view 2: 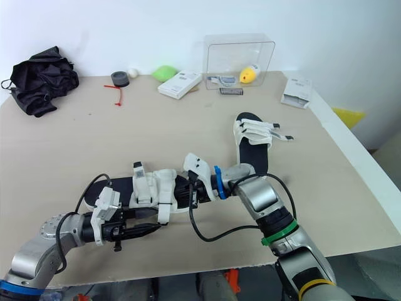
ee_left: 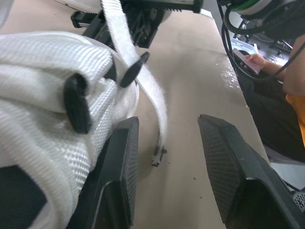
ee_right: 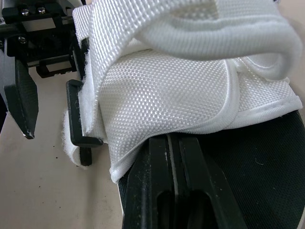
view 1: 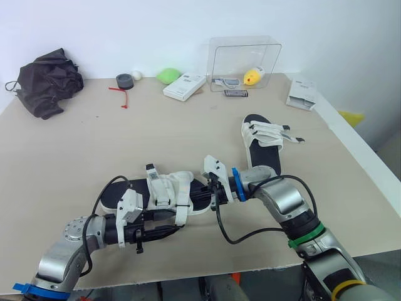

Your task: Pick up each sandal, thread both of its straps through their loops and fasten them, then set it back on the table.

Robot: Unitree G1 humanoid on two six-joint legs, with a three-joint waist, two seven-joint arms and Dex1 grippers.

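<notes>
Left gripper (ee_left: 169, 125) released, black fingers (ee_left: 120, 171) partly open. Loose white woven strap (ee_left: 145, 83) hangs down between them, touching neither.

Right gripper (ee_right: 175, 143) clenched, fingers pressed together, tucked under white strap at right end of same sandal; cannot tell if anything pinched.

Black-soled sandal with white woven straps (view 1: 166, 188) spans gap between both grippers, near edge of beige table (view 1: 75, 144).

Second black-and-white sandal (view 1: 262, 145) lies flat farther right.

Clear plastic box (view 1: 244, 59) at far edge.

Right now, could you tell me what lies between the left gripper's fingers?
A loose white sandal strap hangs between those open fingers, touching neither; the left wrist view shows it.
</notes>
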